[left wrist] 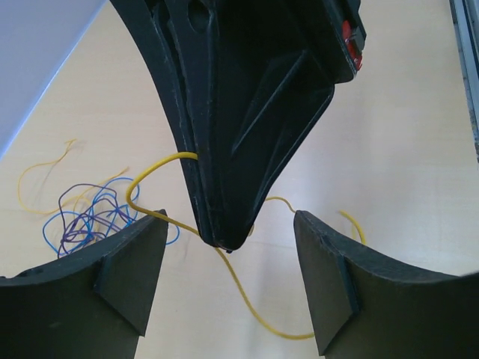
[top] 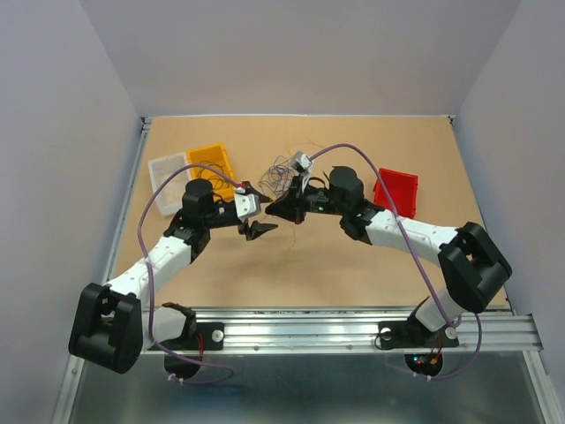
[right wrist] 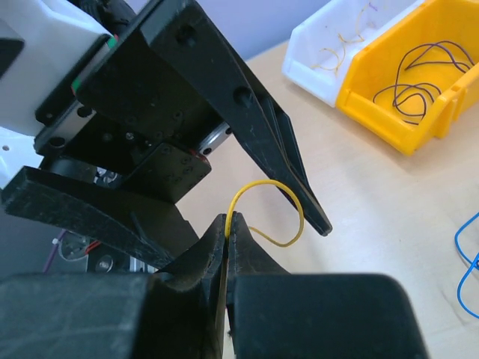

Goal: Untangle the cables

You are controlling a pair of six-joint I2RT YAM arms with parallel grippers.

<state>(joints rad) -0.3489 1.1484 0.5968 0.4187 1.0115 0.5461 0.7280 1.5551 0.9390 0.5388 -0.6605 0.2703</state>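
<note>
The cables (top: 282,175) lie as a loose bunch of thin blue, purple and yellow loops on the table behind both grippers; the same cables (left wrist: 86,217) show at the left of the left wrist view. My right gripper (right wrist: 227,218) is shut on one yellow cable (right wrist: 266,181), which loops out above its tips. In the left wrist view that yellow cable (left wrist: 239,287) trails down from the right gripper's tip and runs between my left gripper's fingers (left wrist: 131,277). My left gripper (left wrist: 230,250) is open around it without touching it. From above, the left gripper (top: 262,230) and right gripper (top: 275,212) meet tip to tip.
A white bin (top: 168,181) and a yellow bin (top: 212,166) stand at the back left; the yellow bin (right wrist: 404,97) holds dark wires. A red bin (top: 395,191) sits at the right, partly behind the right arm. A blue strand (right wrist: 468,250) lies near the middle.
</note>
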